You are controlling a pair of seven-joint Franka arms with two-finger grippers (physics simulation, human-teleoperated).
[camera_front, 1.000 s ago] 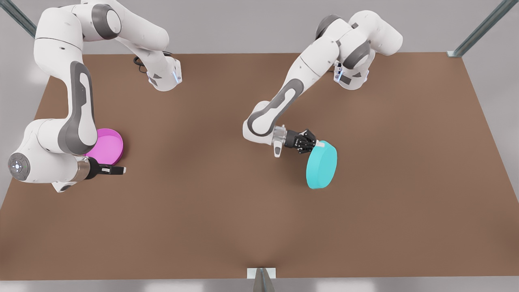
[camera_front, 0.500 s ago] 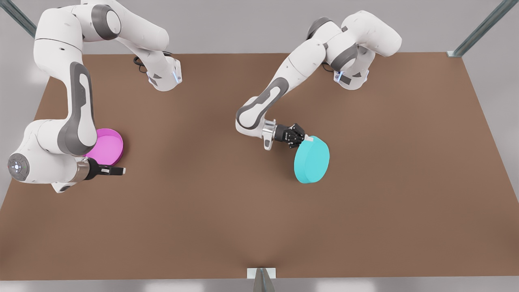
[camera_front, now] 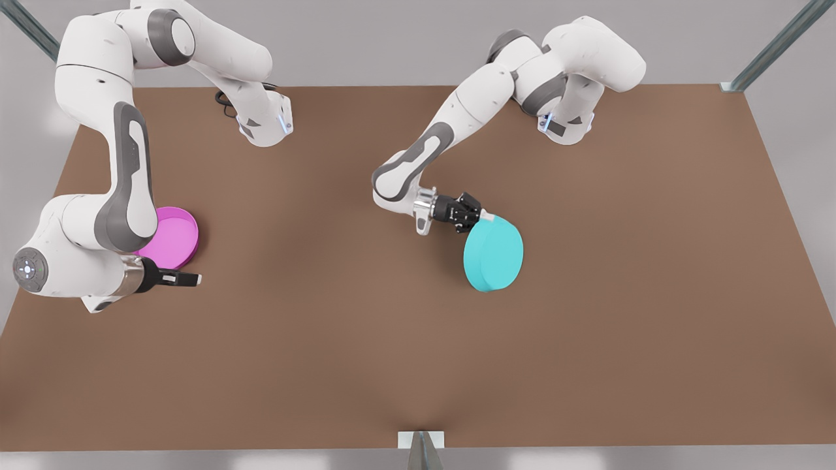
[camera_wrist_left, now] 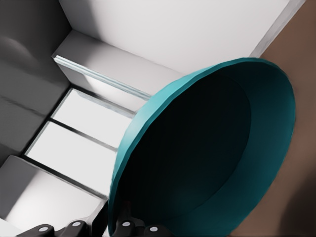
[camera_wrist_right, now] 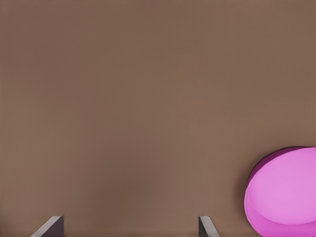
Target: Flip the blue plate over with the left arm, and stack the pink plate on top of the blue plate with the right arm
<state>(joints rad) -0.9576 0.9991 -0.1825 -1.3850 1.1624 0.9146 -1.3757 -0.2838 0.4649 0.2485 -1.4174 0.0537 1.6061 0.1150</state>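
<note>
- Fingers of the left gripper (camera_front: pixel 482 215) are clamped on the blue plate's (camera_front: pixel 494 254) rim; it is held tilted above mid-surface (camera_front: pixel 418 339), base showing, for flipping.
- Right gripper (camera_front: pixel 189 279) fingers are spread wide and empty, waiting just beside the pink plate (camera_front: pixel 171 236), which is resting open side up at the front view's left.

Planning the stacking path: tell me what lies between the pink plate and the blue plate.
Bare brown table, in the front view. The pink plate rests by the waiting right gripper; the left gripper holds the blue plate tilted.

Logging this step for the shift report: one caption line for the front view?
Left tool holds the blue plate tilted above the table; right tool waits beside the pink plate.
</note>
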